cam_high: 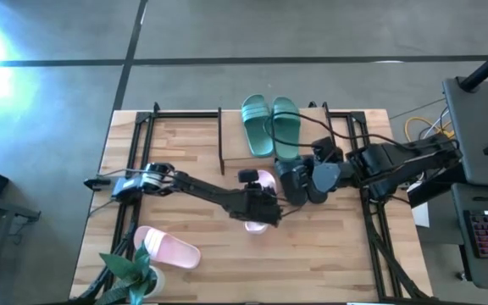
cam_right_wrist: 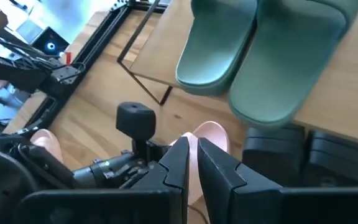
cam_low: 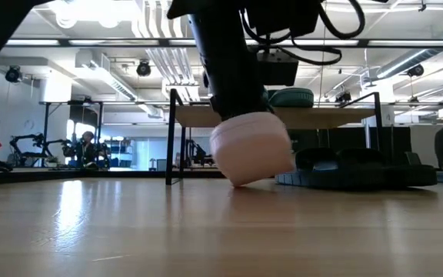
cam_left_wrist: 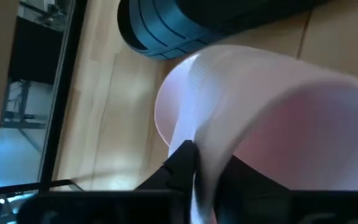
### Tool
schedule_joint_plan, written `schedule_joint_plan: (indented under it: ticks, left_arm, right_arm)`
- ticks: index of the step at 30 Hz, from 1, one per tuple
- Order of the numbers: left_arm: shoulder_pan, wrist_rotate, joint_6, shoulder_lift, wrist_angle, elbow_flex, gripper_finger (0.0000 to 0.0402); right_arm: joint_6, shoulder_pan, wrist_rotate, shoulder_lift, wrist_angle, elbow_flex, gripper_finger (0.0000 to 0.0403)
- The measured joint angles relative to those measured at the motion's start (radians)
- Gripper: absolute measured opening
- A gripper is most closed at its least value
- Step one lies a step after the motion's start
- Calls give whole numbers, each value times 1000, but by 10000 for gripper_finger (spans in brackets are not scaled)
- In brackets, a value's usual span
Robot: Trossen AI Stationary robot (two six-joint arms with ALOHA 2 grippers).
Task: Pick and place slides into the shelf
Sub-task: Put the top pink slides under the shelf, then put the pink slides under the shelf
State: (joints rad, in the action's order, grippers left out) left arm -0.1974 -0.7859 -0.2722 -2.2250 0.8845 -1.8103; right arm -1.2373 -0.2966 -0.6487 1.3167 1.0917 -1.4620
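My left gripper is shut on one pale pink slide in front of the shelf. The shelf's plank top carries the teal-green pair. The black pair lies on the table at the shelf's right front, soles down. The second pink slide lies flat near the table's left near corner. My right gripper hovers shut well above the black pair, touching nothing; beyond its fingers show the held pink slide and the teal pair. My left gripper holds the pink slide by its wide strap, from above and from the table's left. One dark finger shows on each side of the strap. The slide hangs tilted below the fingers, and I cannot tell whether its lower end touches the table.
A potted plant stands at the table's left near corner beside the second pink slide. Black frame rails run along the table's left and right sides. The shelf's thin black legs stand just behind the held slide. Bare tabletop lies toward the near edge.
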Motion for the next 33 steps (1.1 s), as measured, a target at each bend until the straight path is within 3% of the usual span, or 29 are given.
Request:
schedule_joint_plan:
  ticks: [5, 16, 23, 30, 33]
  left_arm:
    - [9, 65, -6, -1, -45, 3, 78]
    - [7, 81, 18, 22, -33, -3, 210]
    - [-7, 181, 47, 114, -11, -2, 231]
    - [-28, 509, 69, 261, 136, 22, 231]
    - [-64, 541, 204, 333, 248, 82, 231]
  right_arm:
    - [4, 0, -7, -16, 5, 0, 27]
    - [6, 0, -7, -20, 5, 0, 27]
    - [6, 0, -8, -20, 4, 0, 27]
    - [0, 1, -9, -20, 4, 0, 27]
    - [0, 2, -9, -20, 4, 0, 27]
